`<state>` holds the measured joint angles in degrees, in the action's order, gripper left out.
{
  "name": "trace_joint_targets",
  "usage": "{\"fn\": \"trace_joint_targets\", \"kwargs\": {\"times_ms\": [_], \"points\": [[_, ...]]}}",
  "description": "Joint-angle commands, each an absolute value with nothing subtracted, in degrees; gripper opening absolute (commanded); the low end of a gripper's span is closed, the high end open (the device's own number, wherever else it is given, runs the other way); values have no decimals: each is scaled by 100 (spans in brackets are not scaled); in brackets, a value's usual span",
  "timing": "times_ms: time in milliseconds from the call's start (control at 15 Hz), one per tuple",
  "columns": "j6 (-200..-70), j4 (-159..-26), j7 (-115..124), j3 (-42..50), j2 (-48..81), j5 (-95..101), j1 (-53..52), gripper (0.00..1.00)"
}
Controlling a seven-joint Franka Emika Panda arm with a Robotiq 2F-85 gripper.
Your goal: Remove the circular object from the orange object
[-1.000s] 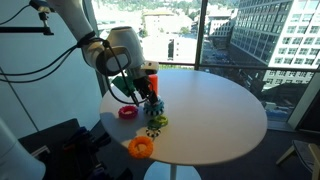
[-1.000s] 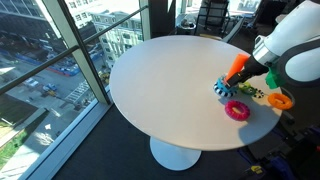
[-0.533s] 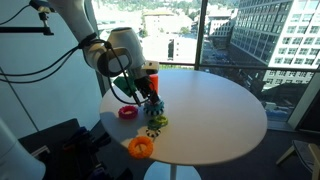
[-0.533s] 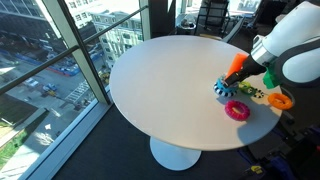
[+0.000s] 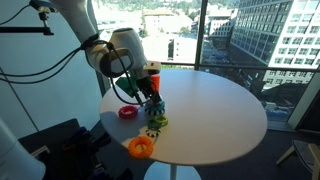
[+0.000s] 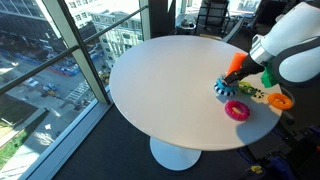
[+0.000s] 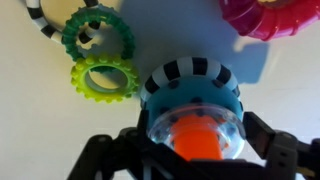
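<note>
The orange peg (image 7: 197, 143) stands upright on the white round table (image 5: 215, 110); it also shows in both exterior views (image 5: 150, 70) (image 6: 236, 66). The teal-green gear-rimmed ring (image 7: 190, 95) sits round the peg low down, near its base (image 6: 225, 88). My gripper (image 7: 190, 150) is directly above, with one dark finger on each side of the ring, and appears closed against it. In both exterior views the gripper (image 5: 150, 98) (image 6: 243, 80) is down over the peg near the table edge.
A dark green ring (image 7: 98, 35) and a yellow-green ring (image 7: 104, 80) lie just beside the peg. A red ring (image 5: 127, 112) (image 6: 238, 110) and a flat orange ring (image 5: 141, 147) (image 6: 279, 100) lie close by at the table edge. Windows surround the table.
</note>
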<state>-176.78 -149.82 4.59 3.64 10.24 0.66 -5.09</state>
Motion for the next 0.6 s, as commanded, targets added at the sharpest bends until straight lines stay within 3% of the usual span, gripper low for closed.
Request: {"fn": "trace_joint_targets", "kwargs": {"times_ms": [0, 533], "points": [[-17689, -14948, 580, 523, 963, 169, -650, 67], [-17387, -15135, 532, 587, 312, 128, -666, 67]]}}
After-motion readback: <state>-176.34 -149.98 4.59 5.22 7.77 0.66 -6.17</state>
